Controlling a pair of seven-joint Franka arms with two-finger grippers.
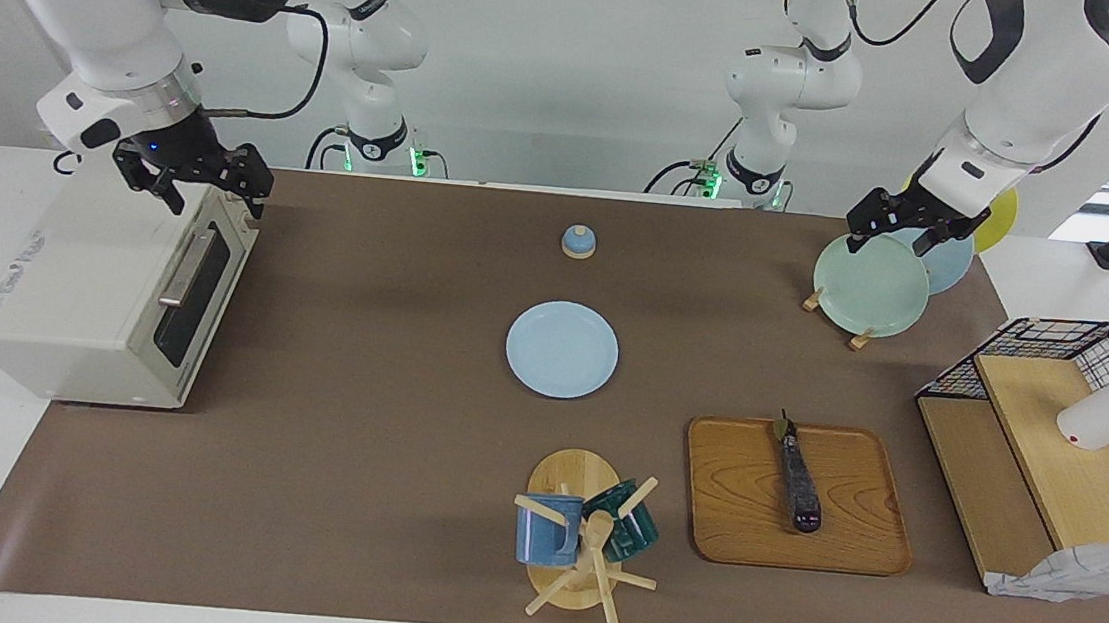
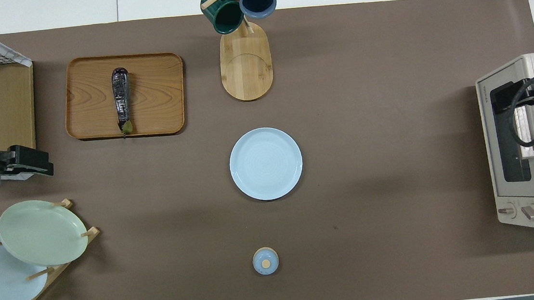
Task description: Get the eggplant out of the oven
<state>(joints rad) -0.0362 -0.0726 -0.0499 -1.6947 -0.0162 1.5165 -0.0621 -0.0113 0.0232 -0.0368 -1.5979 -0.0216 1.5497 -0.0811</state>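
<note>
Nearby, eggplant (image 1: 797, 485) on wooden tray (image 1: 736, 528)

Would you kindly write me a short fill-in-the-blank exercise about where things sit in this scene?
1. The eggplant lies on the wooden ____.
2. The toaster oven has its door ____.
3. The left gripper is up over the rack of ____.
4. The right gripper is over the ____.

Missing words: tray; shut; plates; toaster oven

Both grippers (image 1: 909, 222) (image 1: 194, 182) raised, fingers apart, empty.
</note>
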